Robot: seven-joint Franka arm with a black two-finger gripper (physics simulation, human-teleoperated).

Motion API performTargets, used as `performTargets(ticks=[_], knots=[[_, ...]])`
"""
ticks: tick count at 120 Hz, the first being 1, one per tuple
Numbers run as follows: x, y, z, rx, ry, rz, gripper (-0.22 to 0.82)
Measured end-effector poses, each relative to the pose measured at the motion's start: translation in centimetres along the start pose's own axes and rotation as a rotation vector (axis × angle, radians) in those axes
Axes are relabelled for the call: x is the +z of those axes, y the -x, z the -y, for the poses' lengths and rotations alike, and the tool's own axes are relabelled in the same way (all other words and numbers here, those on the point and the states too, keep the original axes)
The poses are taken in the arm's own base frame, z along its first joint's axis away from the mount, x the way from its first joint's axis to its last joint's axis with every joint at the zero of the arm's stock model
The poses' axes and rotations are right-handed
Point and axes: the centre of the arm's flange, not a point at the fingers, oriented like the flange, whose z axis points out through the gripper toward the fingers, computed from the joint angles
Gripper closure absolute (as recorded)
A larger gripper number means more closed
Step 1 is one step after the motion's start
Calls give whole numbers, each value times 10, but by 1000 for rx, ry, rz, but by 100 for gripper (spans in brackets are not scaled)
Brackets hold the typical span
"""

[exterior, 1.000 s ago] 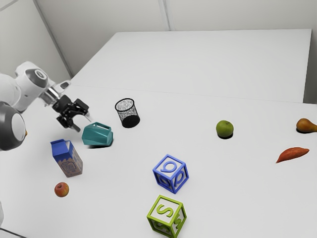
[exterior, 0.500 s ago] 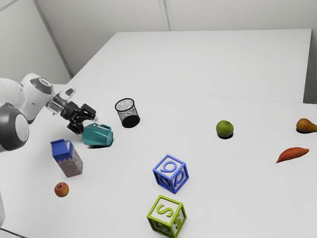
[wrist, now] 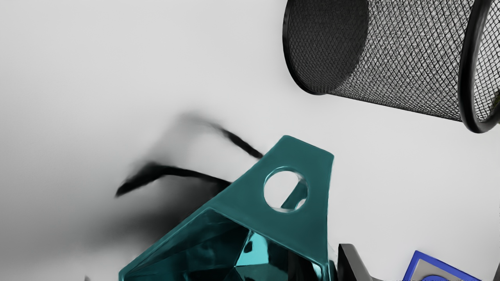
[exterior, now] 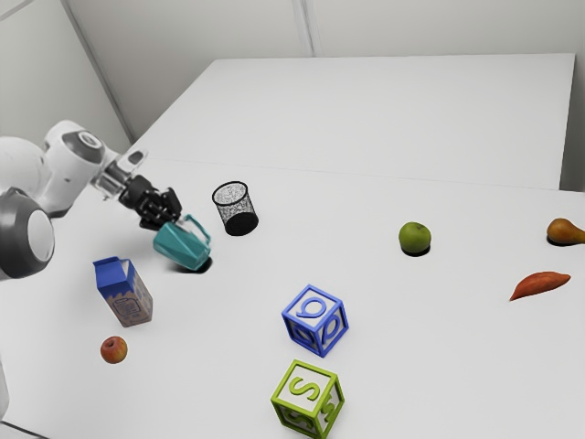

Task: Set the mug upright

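- The mug [exterior: 182,247] leans over the desk [exterior: 219,375], mouth toward the jaws [exterior: 168,218], long axis sloping down from them toward the exterior view's right.
- Whether the jaws grip it, I cannot tell (awkward angle, this).
- Uprighting means swinging that axis vertical.

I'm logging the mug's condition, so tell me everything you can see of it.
The mug is teal and faceted, shiny inside, perhaps plastic or glazed. A flat tab with a round hole juts from its rim, and a handle loops along that side. It is tilted, not upright: mouth up toward the hand, base lower. Whether the base touches the table is unclear.
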Motion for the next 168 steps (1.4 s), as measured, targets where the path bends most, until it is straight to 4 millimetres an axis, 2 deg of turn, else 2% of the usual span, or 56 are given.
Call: performTargets(ticks=[10,31,53,66,92,112,133,168], knots=[[4,0,-12,4,-3,10,76],[10,11,-30,-10,-28,37,78],[18,39,-105,60,-248,69,79],[36,59,-146,134,-422,65,79],[65,92,-185,231,-656,-23,78],[87,112,-199,220,-696,-87,78],[94,120,-205,167,-698,-146,78],[118,108,-179,43,-694,-157,78]])
